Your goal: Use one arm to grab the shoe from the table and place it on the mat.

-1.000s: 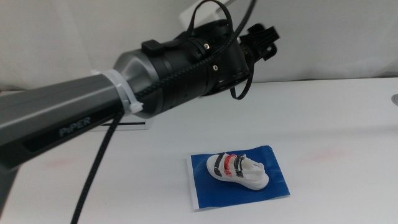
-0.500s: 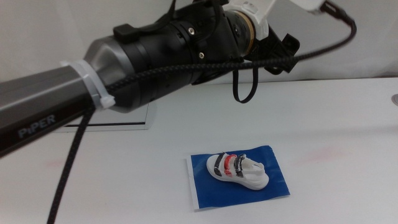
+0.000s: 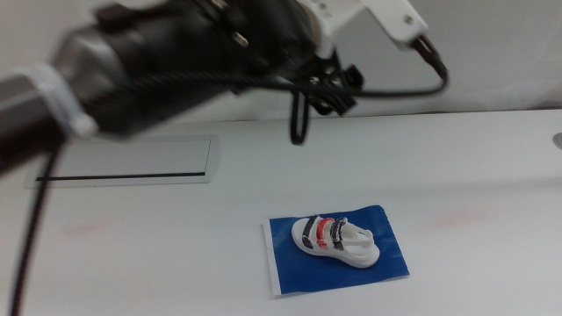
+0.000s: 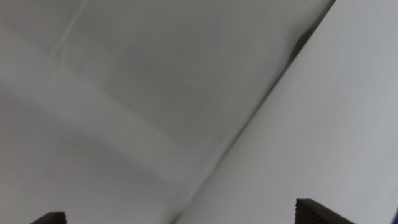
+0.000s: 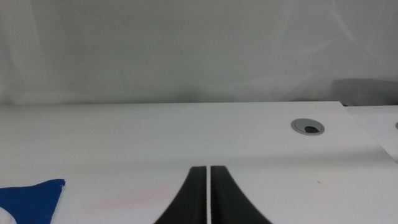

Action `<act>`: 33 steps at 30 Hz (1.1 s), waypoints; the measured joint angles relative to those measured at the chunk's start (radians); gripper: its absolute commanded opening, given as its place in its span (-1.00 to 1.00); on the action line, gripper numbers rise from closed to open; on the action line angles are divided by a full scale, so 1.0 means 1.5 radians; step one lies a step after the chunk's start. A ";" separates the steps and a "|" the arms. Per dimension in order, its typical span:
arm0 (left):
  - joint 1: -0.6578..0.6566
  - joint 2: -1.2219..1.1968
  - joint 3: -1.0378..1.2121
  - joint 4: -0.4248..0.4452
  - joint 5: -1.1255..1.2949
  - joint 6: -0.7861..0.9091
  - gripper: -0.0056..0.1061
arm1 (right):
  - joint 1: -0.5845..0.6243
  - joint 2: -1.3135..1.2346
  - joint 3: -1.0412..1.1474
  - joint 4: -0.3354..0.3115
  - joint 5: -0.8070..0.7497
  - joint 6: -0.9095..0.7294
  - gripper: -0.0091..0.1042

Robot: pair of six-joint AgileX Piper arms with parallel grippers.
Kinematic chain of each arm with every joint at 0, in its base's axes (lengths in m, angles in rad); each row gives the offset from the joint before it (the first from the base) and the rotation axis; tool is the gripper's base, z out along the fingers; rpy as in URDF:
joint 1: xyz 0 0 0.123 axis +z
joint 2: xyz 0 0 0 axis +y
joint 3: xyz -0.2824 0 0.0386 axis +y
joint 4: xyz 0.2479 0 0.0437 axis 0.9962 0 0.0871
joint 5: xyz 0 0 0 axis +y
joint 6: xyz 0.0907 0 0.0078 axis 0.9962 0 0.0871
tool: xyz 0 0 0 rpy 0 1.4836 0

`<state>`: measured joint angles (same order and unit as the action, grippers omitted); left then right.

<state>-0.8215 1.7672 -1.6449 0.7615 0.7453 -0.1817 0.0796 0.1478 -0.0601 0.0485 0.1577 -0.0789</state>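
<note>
The small white shoe [image 3: 334,239] with black and red straps lies on its sole on the blue mat [image 3: 389,219], near the table's front in the middle view. Nothing touches it. High above the table's back, the left arm [image 3: 176,53] shows blurred, with its black gripper [image 3: 332,83] far above and behind the shoe. In the left wrist view the left gripper [image 4: 186,214] is open wide, with only wall and table between its jaws. My right gripper [image 5: 208,169] is shut and empty, low over the table. A corner of the mat [image 5: 25,199] shows beside it.
A silver-framed panel [image 3: 123,162] is set in the white table [image 3: 474,167] at the back left. A round grey cable hole [image 5: 308,127] sits near the table's back right, also seen as the hole [image 3: 558,139] at the middle view's edge. A wall [image 3: 492,53] closes the back.
The left arm has risen and pulled back to the left, its gripper now further left against the wall. The shoe and the mat have not moved.
</note>
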 measured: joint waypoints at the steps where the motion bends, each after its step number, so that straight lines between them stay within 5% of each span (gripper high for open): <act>1: 0.014 -0.011 0.000 -0.037 0.006 0.018 0.72 | 0.000 0.000 0.000 0.000 0.000 0.000 -0.88; 6: 0.113 -0.055 0.000 -0.177 0.018 0.055 0.72 | 0.000 0.000 0.000 0.000 0.000 0.000 -0.88; 13: 0.268 -0.120 0.001 -0.287 0.038 0.064 0.72 | 0.000 0.000 0.000 0.000 0.000 0.000 -0.88; 22: 0.421 -0.204 0.001 -0.374 0.056 0.062 0.72 | 0.000 0.000 0.000 0.000 0.000 0.003 -0.88; 33: 0.440 -0.256 0.001 -0.411 0.045 0.016 0.72 | 0.000 0.000 0.000 0.000 0.000 0.003 -0.88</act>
<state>-0.1614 1.3833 -1.6431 0.1458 0.8133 -0.1580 0.0796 0.1478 -0.0601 0.0485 0.1577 -0.0745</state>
